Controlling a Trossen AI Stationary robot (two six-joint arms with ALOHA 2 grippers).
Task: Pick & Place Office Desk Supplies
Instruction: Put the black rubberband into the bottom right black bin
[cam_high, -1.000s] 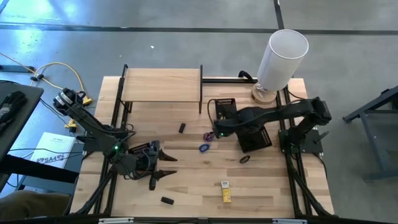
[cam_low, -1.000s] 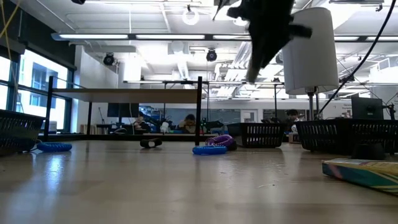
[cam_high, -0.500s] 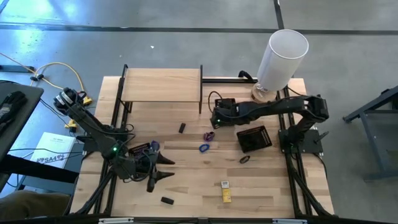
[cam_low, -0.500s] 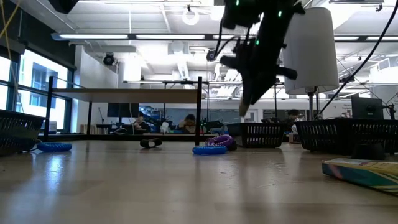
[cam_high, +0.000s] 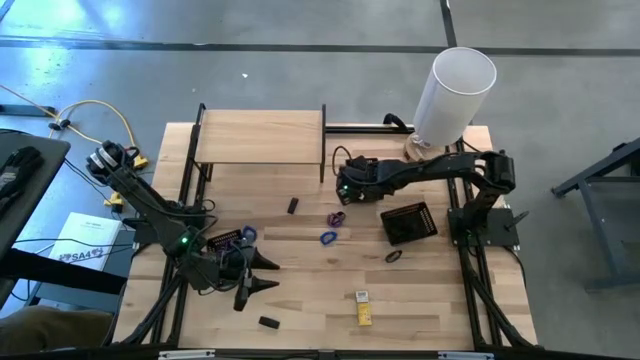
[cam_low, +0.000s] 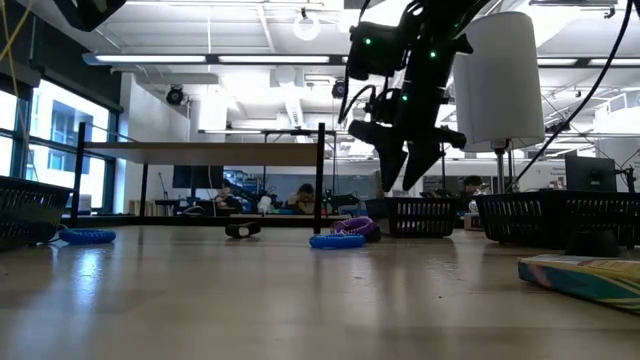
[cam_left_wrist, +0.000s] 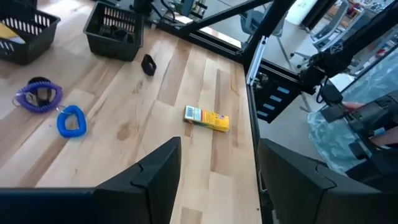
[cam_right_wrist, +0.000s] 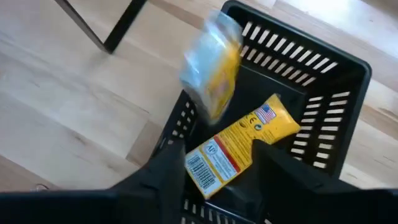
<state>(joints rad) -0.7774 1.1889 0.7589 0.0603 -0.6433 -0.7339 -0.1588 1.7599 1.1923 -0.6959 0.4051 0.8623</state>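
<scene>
My right gripper (cam_right_wrist: 217, 152) hangs open over a black mesh tray (cam_right_wrist: 348, 62) at the table's far middle (cam_high: 365, 165), its fingers pointing down. A blurred yellow packet (cam_right_wrist: 211, 68) is in the air just above the tray's rim, clear of the fingers. Another yellow packet (cam_right_wrist: 239, 146) lies flat in the tray. On the table lie a purple loop (cam_high: 337, 218), a blue loop (cam_high: 328, 238), a black loop (cam_high: 394, 256), two black blocks (cam_high: 293, 205) (cam_high: 267, 322) and one yellow packet (cam_high: 364, 306). My left gripper (cam_high: 256, 277) waits open at the near left.
A second black mesh tray (cam_high: 408, 222) stands right of the loops, and a third (cam_high: 225, 240) lies under my left arm. A tall white cylinder (cam_high: 452, 90) stands at the far right. A low wooden shelf (cam_high: 260, 135) spans the far left.
My right gripper has gone toward the far edge and down, over the far tray. Its fingers have opened, and a yellow packet is loose in the air above the tray. My left gripper has rolled a little in place.
</scene>
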